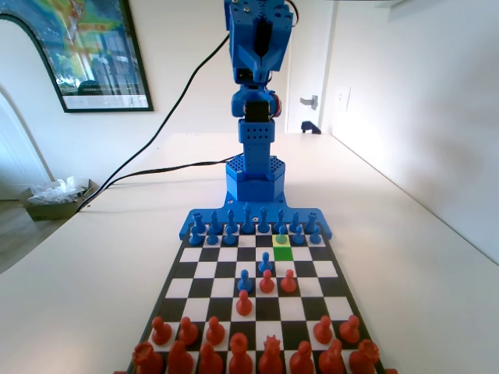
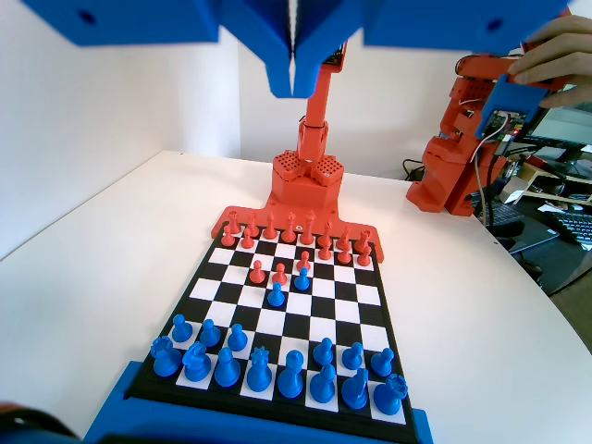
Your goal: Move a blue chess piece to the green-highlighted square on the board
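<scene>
The board (image 1: 181, 269) lies lengthwise, with blue pieces at the far end of the fixed view and red ones near. The green-highlighted square (image 1: 283, 253) is bare, right of centre in the third row from the blue arm (image 1: 257, 140). A blue chess piece (image 1: 281, 236), a pawn, stands on the pale yellow square just behind it; in the wrist view the same pawn (image 2: 238, 337) is third from the left in its row. My gripper (image 2: 294, 85) hangs high above the board, shut with nothing in it.
Two blue pawns (image 1: 266, 261) (image 1: 245, 279) stand advanced mid-board, close to three red pawns (image 1: 267, 281) (image 1: 288, 280) (image 1: 244, 302). The taller blue back-row pieces (image 1: 248, 214) line the far edge. A black cable (image 1: 156, 167) runs across the white table at the left.
</scene>
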Controlling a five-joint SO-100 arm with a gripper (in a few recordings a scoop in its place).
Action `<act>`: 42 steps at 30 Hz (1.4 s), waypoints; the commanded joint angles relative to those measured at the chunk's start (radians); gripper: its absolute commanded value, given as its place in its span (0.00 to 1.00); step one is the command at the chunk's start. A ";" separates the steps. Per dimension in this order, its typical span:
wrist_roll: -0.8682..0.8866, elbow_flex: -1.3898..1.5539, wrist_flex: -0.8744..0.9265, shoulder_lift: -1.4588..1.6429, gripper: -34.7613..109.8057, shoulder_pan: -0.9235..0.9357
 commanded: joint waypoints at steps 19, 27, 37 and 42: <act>0.000 -0.011 -0.015 0.015 0.25 0.025; 0.017 -0.012 -0.014 0.015 0.25 0.026; 0.006 -0.037 0.011 -0.025 0.25 0.028; 0.002 -0.132 0.086 -0.104 0.25 0.029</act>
